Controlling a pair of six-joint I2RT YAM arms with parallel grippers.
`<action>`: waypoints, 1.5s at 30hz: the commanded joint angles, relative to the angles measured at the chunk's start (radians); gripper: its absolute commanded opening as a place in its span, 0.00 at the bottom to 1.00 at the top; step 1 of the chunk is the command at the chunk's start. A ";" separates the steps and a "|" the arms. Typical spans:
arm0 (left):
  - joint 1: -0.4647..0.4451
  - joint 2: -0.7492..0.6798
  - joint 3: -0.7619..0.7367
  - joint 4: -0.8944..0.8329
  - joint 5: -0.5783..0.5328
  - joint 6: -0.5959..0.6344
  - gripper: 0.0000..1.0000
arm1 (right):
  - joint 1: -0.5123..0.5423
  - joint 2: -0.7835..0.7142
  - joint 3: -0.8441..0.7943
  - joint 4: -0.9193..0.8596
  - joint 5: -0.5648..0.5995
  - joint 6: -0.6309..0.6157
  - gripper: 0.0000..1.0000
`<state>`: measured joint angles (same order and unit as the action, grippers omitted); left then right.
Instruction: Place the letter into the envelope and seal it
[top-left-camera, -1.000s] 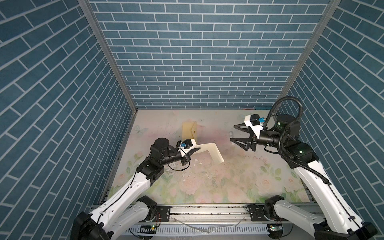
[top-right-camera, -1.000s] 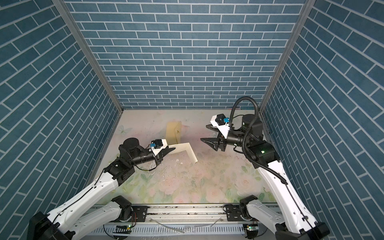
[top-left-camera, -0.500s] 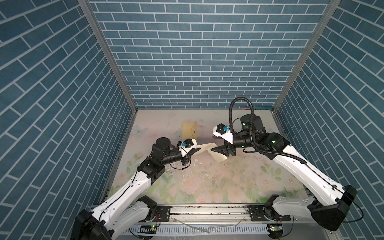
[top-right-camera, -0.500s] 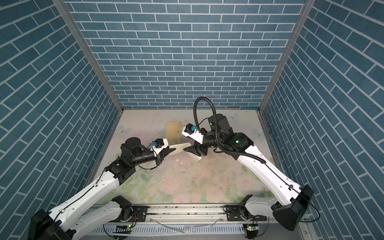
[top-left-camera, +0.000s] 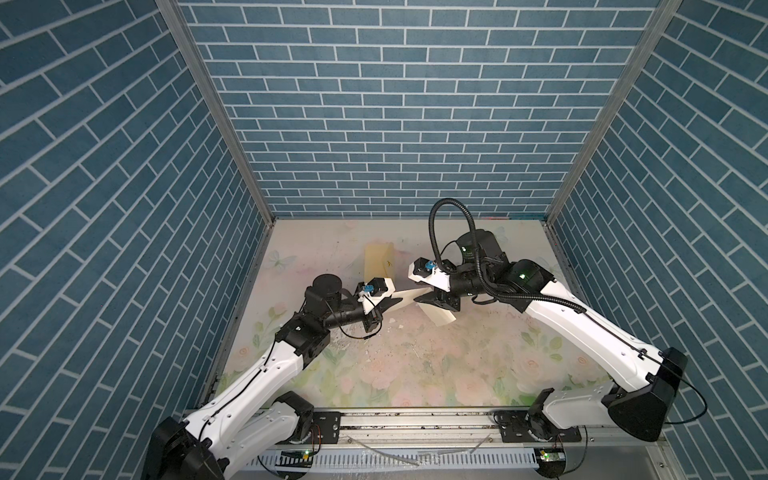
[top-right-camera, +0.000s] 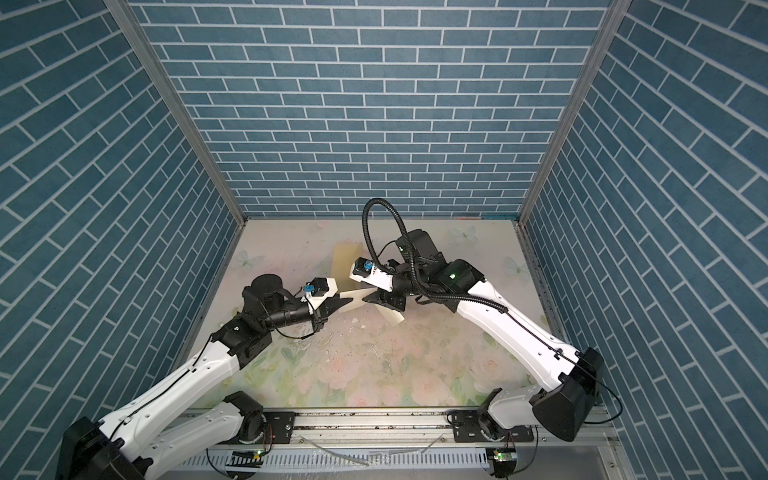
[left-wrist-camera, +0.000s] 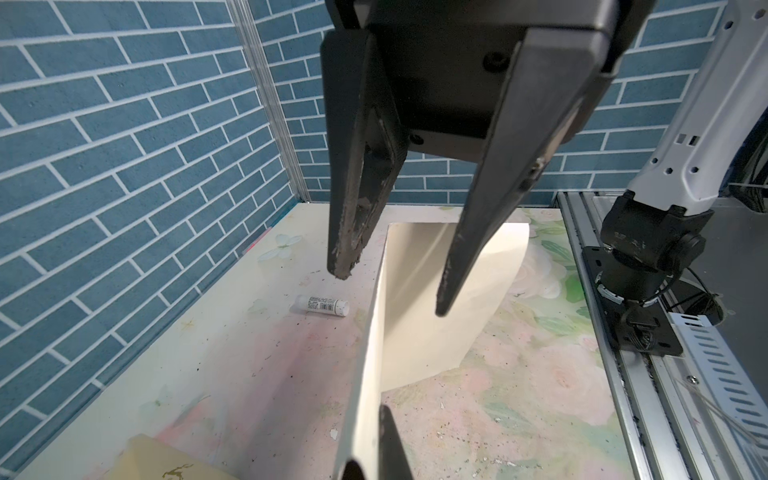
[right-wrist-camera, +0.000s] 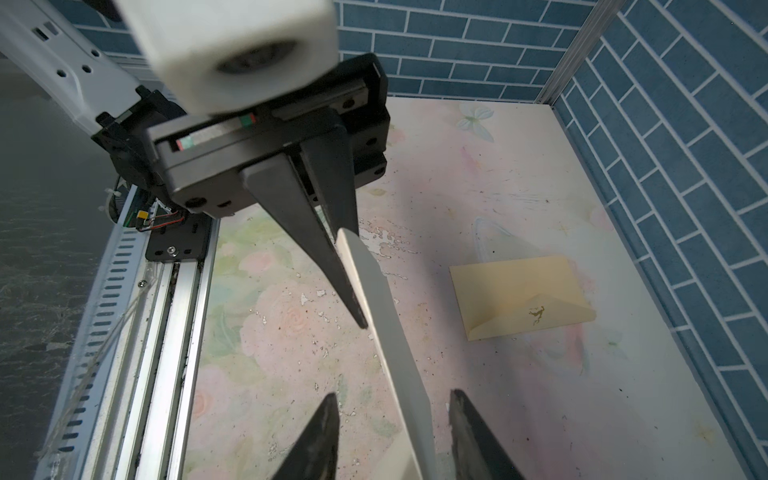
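Note:
The cream letter (top-left-camera: 437, 318) hangs bent above the floral mat, one corner drooping toward it. My left gripper (top-left-camera: 392, 303) is shut on one edge of it; in the left wrist view the sheet (left-wrist-camera: 415, 299) runs out from between my own left fingers (left-wrist-camera: 390, 449). My right gripper (top-left-camera: 419, 297) straddles the far part of the sheet with its jaws open. In the right wrist view the letter (right-wrist-camera: 384, 324) passes between the fingertips (right-wrist-camera: 328, 419) with gaps on both sides. The yellow-tan envelope (top-left-camera: 378, 259) lies flat behind, flap down, with its dark squiggle (right-wrist-camera: 536, 313) showing.
A small white glue stick (left-wrist-camera: 322, 305) lies on the mat (top-left-camera: 415, 374) near the back wall. Blue brick walls (top-left-camera: 395, 124) close in three sides. A metal rail (top-left-camera: 415, 428) with both arm bases runs along the front edge.
My right arm has swung in from the right to the letter, and its jaws have narrowed around the sheet. The left arm and the letter have stayed where they were.

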<state>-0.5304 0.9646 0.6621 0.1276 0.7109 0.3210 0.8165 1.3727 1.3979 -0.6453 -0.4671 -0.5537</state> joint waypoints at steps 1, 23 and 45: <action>0.000 0.008 0.032 -0.004 0.033 -0.008 0.00 | 0.006 0.012 0.045 -0.025 -0.002 -0.068 0.35; 0.001 -0.046 0.029 -0.077 -0.049 0.027 0.27 | 0.003 -0.034 -0.054 0.005 0.016 -0.094 0.00; 0.003 -0.073 0.039 0.006 -0.062 -0.161 0.70 | -0.002 -0.038 -0.083 -0.008 -0.123 -0.091 0.00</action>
<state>-0.5304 0.8894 0.6895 0.0822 0.6254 0.1791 0.8154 1.3258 1.3354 -0.6445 -0.5430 -0.6098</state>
